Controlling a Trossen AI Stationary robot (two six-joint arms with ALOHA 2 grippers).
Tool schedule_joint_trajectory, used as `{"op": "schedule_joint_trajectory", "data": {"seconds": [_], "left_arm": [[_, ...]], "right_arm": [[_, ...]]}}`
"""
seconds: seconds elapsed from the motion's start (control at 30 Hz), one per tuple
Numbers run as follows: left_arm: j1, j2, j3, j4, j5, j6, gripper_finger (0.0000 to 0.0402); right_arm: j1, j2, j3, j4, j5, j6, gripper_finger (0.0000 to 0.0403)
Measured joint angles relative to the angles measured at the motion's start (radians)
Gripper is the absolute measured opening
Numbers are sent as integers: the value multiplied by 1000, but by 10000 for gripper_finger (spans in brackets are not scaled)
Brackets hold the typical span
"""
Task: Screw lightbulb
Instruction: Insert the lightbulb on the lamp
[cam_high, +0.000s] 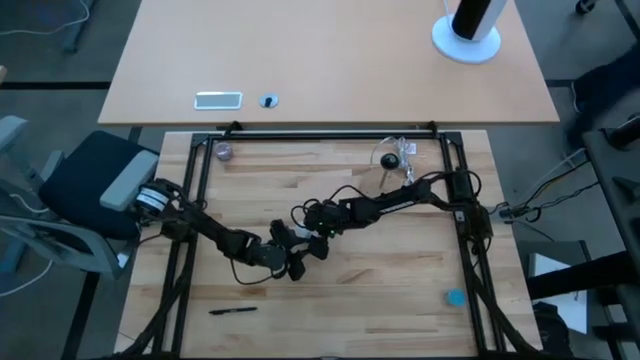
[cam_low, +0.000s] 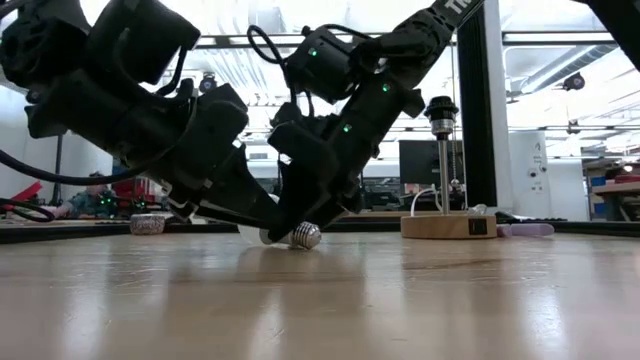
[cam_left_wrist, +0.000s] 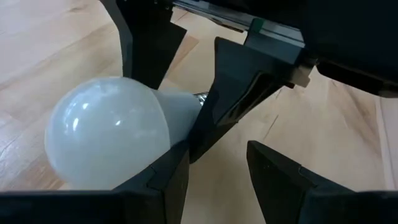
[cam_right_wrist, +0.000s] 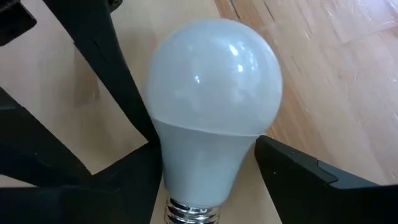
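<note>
- Two grippers are seen from above, met at mid-table: the left gripper (cam_high: 290, 264) from the near left and the right gripper (cam_high: 318, 240) from the far right. The bulb (cam_low: 303, 236) is partly hidden beneath them here. The crowding is judged to serve a pick-up or a hand-over.
- On the table (cam_high: 380, 290), a wooden disc (cam_high: 390, 160) with its post is set well apart at the far right. A pen (cam_high: 232, 310) lies near-left and a small blue object (cam_high: 455, 297) near-right. None of them lies between the bulb and the disc.
- In the low view, the bulb is shown lying on its side on the table, screw end to the right, with both grippers lowered around it. The post's socket (cam_low: 440, 105) stands high, so the bulb would have to be lifted and turned upright.
- In the left wrist view, the left fingers (cam_left_wrist: 165, 183) are held apart with bare wood between them. The bulb's globe lies just beside one finger, not in the gap, so nothing is gripped by them.
- In the right wrist view, the right fingers (cam_right_wrist: 311, 180) are spread wide to either side of the bulb's neck. Whether it is pressed cannot be told.
- Each gripper is crowded by the other's fingers, which is judged the main obstruction.
</note>
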Motion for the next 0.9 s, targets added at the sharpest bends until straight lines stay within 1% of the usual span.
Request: {"op": "schedule_joint_trajectory", "data": {"seconds": [0.1,0.17,0.23,0.27,0.37,0.53,0.63,0.73,0.83,0.9], "left_arm": [[0,0,0,-1,1,0,152],[-1,-4,0,-3,13,6,152],[-1,-24,0,-8,45,12,152],[-4,-41,1,-7,81,19,152],[-10,-100,2,-30,143,34,152],[-24,-209,1,-119,179,45,152],[-39,-298,0,-158,178,91,152],[-55,-399,1,-143,119,202,152],[-60,-495,1,-147,16,338,152],[-49,-545,3,-138,-57,430,152]], "right_arm": [[2,-1,3,-3,0,0,242],[1,-5,3,-6,2,0,226],[1,-12,3,-14,6,-6,198],[0,-13,3,-17,7,-9,178],[0,-19,3,-26,7,-42,121],[2,-40,-1,-44,-12,-87,119],[4,-89,-19,-81,-28,-120,119],[5,-196,-66,-67,-25,-149,119],[-4,-335,-148,-9,-13,-184,119],[-17,-442,-229,61,-2,-213,119]]}}
